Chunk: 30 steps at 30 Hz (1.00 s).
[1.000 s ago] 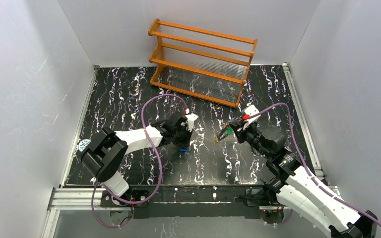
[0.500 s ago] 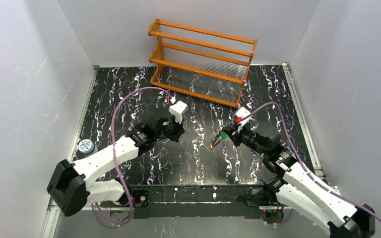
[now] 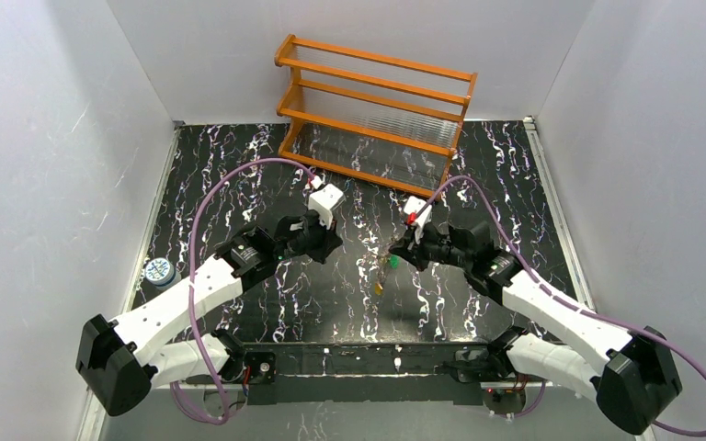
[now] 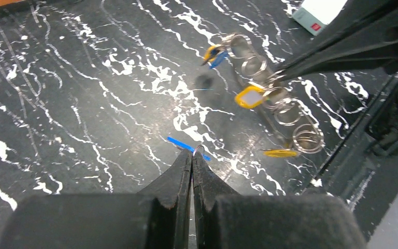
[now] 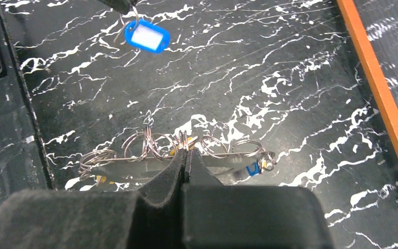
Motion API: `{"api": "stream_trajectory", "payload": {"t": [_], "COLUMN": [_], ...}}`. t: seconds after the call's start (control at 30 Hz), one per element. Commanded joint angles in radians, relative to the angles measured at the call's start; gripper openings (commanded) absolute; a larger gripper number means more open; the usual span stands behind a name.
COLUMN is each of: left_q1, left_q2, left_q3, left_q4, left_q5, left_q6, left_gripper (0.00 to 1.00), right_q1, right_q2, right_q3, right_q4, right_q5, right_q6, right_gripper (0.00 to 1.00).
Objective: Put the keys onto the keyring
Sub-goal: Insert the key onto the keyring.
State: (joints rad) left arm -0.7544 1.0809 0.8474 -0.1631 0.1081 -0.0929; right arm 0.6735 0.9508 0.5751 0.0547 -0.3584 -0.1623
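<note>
A blue key [image 5: 146, 36] dangles from its small wire ring, and my left gripper [image 4: 192, 154] is shut on that ring; in the left wrist view only the key's blue edge [image 4: 184, 145] shows past the tips. My right gripper [image 5: 185, 151] is shut on the keyring [image 5: 223, 155], a long thin loop strung with several metal rings. Yellow keys [image 4: 249, 96] hang from the keyring [image 4: 261, 78], with a yellow and blue pair at its far end [image 4: 215, 54]. From above, the left gripper [image 3: 329, 244] and right gripper [image 3: 403, 250] face each other above the mat, the bundle [image 3: 384, 268] hanging between them.
An orange wooden rack [image 3: 377, 115] stands at the back of the black marbled mat [image 3: 239, 175]. A round blue-and-white disc [image 3: 156, 270] lies at the mat's left edge. Purple cables [image 3: 239, 175] arch over both arms. White walls close in on three sides.
The left arm has risen and lifted the blue key off the mat. The right arm has swung left toward it with the keyring bundle. Both grippers stayed shut.
</note>
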Motion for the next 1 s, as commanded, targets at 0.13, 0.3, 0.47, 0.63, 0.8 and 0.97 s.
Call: {"api": "stream_trajectory", "payload": {"t": [0.13, 0.3, 0.47, 0.63, 0.8, 0.97], "left_q1": [-0.009, -0.058, -0.123, -0.16, -0.169, -0.177], "left_q2": [-0.051, -0.031, 0.016, 0.044, 0.05, 0.05], "left_q3": [-0.036, -0.058, -0.064, -0.072, -0.082, -0.097], "left_q4": [0.103, 0.13, 0.156, 0.208, 0.227, 0.248], "left_q5": [0.187, 0.156, 0.122, 0.116, 0.105, 0.07], "left_q6": [-0.029, -0.019, -0.013, -0.013, -0.021, -0.047], "left_gripper": [0.0, 0.0, 0.0, 0.0, 0.0, 0.0], "right_q1": [0.022, 0.08, 0.127, 0.144, 0.147, 0.147], "right_q2": [0.06, 0.081, 0.087, 0.082, 0.075, 0.07], "right_q3": [0.063, 0.056, 0.054, 0.049, 0.041, 0.039], "right_q4": [0.114, 0.117, 0.117, 0.138, 0.164, 0.166], "right_q5": [-0.113, -0.088, -0.047, -0.039, -0.038, -0.048], "right_q6": [-0.034, -0.065, -0.088, -0.074, -0.046, -0.041], "right_gripper": [0.01, 0.01, 0.01, 0.01, 0.01, 0.01]}}
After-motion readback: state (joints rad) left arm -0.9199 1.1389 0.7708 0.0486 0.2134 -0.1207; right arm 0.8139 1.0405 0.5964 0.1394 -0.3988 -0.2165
